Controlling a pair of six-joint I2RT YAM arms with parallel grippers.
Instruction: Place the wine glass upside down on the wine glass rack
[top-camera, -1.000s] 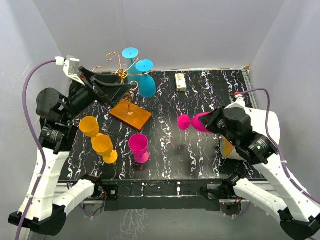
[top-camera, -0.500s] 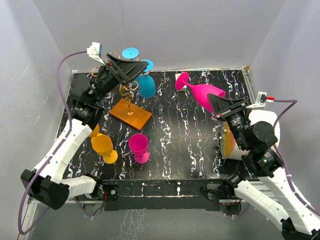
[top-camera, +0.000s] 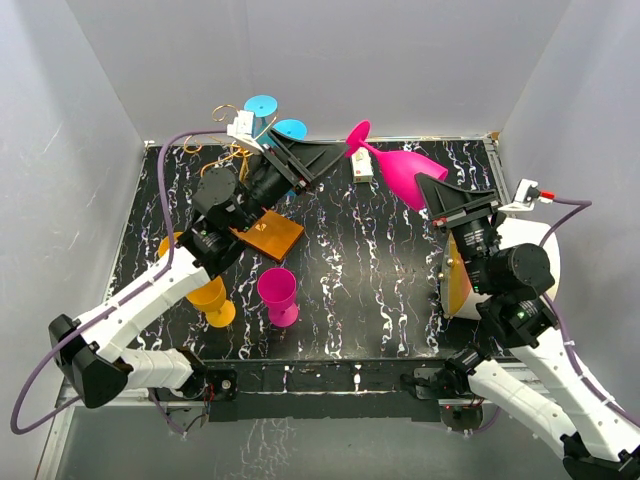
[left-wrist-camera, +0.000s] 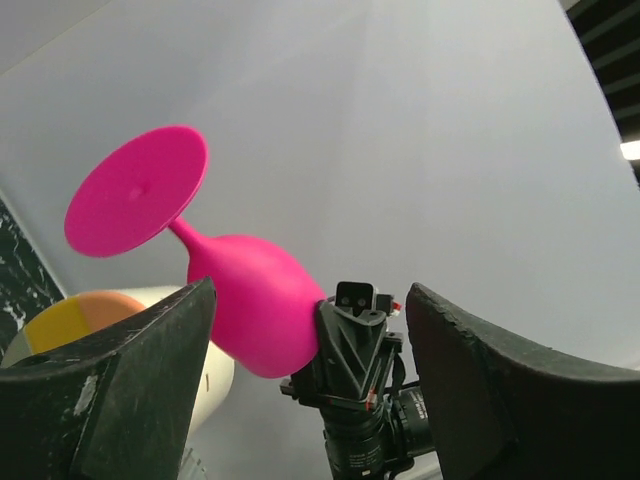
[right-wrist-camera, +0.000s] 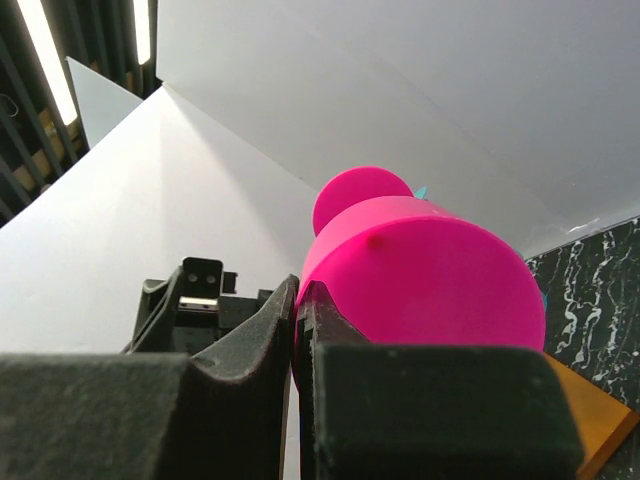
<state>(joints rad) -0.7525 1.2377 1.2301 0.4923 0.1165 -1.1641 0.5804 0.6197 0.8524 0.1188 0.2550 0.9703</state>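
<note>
Tilted pink wine glass (top-camera: 403, 175) — label on small box (top-camera: 363, 168) perhaps printed, unreadable.

Left claw (top-camera: 335, 158) and arm span over wine glass rack (top-camera: 272, 235) at 10 o'clock; blue glasses (top-camera: 262, 105) behind, wine glass (top-camera: 400, 172) aloft at 1. Tabletop (top-camera: 360, 290) centre toward 6 open.
</note>
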